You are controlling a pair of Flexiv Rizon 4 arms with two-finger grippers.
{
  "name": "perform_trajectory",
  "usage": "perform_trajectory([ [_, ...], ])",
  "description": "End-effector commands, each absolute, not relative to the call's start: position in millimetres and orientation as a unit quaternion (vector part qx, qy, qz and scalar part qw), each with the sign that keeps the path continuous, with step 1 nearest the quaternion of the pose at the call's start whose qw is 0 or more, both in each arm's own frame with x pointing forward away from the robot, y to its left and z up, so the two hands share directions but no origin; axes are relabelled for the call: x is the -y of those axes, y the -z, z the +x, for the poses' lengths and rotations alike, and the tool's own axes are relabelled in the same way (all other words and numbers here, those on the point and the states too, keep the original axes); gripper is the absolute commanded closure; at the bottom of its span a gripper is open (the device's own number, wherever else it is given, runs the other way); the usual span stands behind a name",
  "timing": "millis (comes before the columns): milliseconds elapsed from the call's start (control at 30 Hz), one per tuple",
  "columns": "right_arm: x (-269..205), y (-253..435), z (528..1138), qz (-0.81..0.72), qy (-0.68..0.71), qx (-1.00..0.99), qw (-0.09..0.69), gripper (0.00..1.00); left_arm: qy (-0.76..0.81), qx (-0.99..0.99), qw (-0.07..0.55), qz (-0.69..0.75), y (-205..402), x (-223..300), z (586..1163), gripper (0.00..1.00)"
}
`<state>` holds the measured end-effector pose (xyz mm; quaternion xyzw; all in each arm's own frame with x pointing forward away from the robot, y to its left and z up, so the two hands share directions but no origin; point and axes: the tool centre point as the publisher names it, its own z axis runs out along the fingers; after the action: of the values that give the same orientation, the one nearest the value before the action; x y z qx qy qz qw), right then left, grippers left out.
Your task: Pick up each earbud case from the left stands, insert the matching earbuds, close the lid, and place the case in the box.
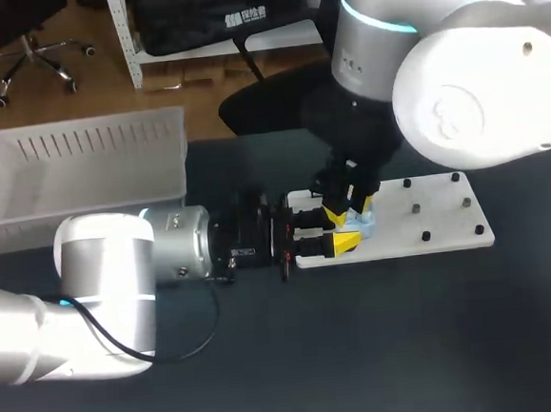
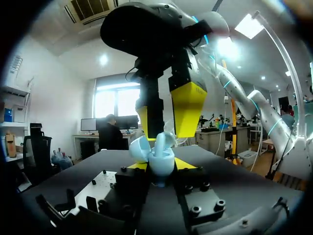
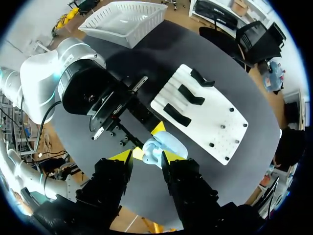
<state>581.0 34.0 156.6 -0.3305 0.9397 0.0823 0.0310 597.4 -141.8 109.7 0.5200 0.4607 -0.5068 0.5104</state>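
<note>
Head view: the left arm (image 1: 101, 296) is seen coming in from the left edge of the worktop (image 1: 363, 352), lying low and level. The left gripper (image 1: 340, 231) is placed at the near left corner of a white board (image 1: 439, 222), which lies right of the middle of the worktop. A pale blue earbud case (image 1: 364, 223) is grasped between its two yellow tips, just above that corner of the board. The right arm (image 1: 476, 85) is brought in from the far right corner. The right gripper (image 1: 350, 202) is pointed down directly over the case.

In the left wrist view the earbud case (image 2: 160, 159) is held from two sides by the left gripper (image 2: 161, 165), and its lid is seen open and tilted to one side. The right gripper (image 2: 165, 122) is set just above the case. This claw is partly open.

In the right wrist view three black stands (image 3: 177, 114) are seen in a row on the end of the board nearest the case, with small black pegs (image 3: 222, 142) at the other end. The white slatted box (image 1: 82, 173) is placed at the far left corner of the worktop, well apart from the case.
</note>
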Motion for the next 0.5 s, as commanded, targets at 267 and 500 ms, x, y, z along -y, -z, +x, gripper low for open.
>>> perform_trajectory([
  [267,-26.7,-164.1,577.6,-0.317,-0.077,-0.944,0.053,0.55,0.505,-0.46,0.514,0.518,-110.0,141.1,595.2,1.0],
  [500,-14.3,-171.8,576.9,-0.294,-0.066,-0.951,0.07,0.54,0.505,-0.46,0.514,0.518,-110.0,141.1,595.2,1.0],
])
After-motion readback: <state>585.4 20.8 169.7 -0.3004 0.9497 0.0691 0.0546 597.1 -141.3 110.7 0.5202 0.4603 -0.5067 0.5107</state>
